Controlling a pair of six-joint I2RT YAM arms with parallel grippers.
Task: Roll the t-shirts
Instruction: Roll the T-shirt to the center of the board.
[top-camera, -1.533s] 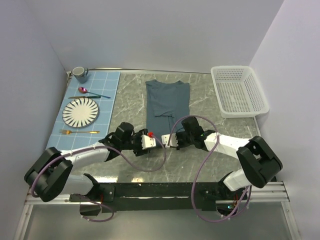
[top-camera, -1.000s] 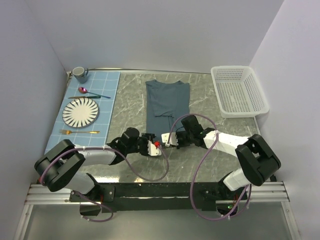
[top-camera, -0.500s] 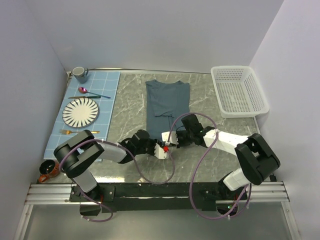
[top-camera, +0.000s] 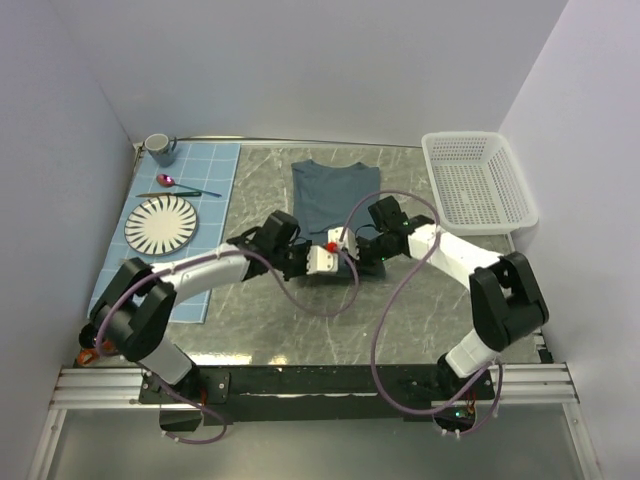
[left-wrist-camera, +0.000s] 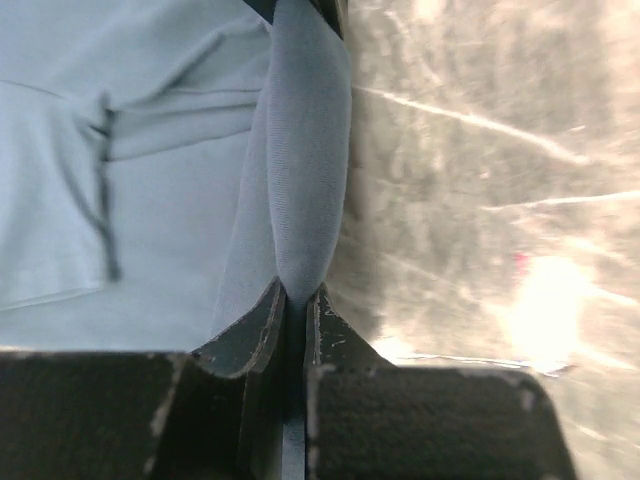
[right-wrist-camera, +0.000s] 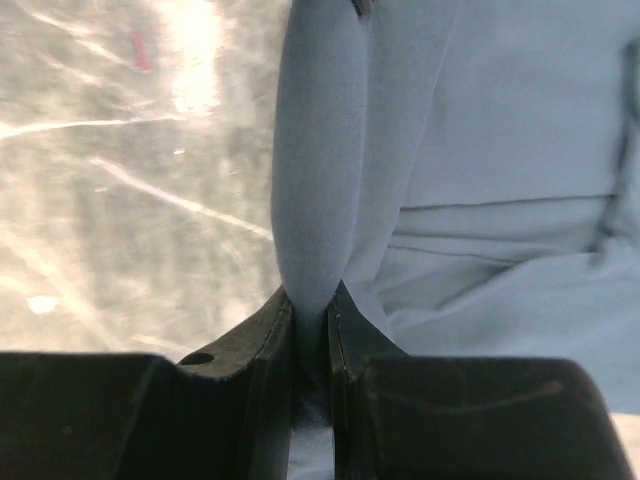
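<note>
The dark slate-blue t-shirt (top-camera: 335, 192) lies flat in the middle of the table, collar toward the far side. Its near end is pulled up into a narrow fold. My left gripper (top-camera: 333, 262) is shut on one end of that fold; in the left wrist view the gripper (left-wrist-camera: 295, 300) pinches a ridge of t-shirt (left-wrist-camera: 300, 180) cloth. My right gripper (top-camera: 353, 254) is shut on the other end; in the right wrist view the gripper (right-wrist-camera: 311, 305) holds the same ridge of the t-shirt (right-wrist-camera: 315, 170). The two grippers almost meet, and the shirt's near edge is hidden under them.
A white basket (top-camera: 478, 182) stands at the far right. On the left, a light blue checked placemat (top-camera: 215, 185) carries a striped plate (top-camera: 161, 224), a mug (top-camera: 159, 149), a spoon (top-camera: 166, 181) and a fork (top-camera: 152, 264). The marble table (top-camera: 420, 300) extends toward the near edge.
The left gripper swung in from the left and shut on the shirt's near end. The left gripper then moved toward the far side, and the right gripper rose a little.
</note>
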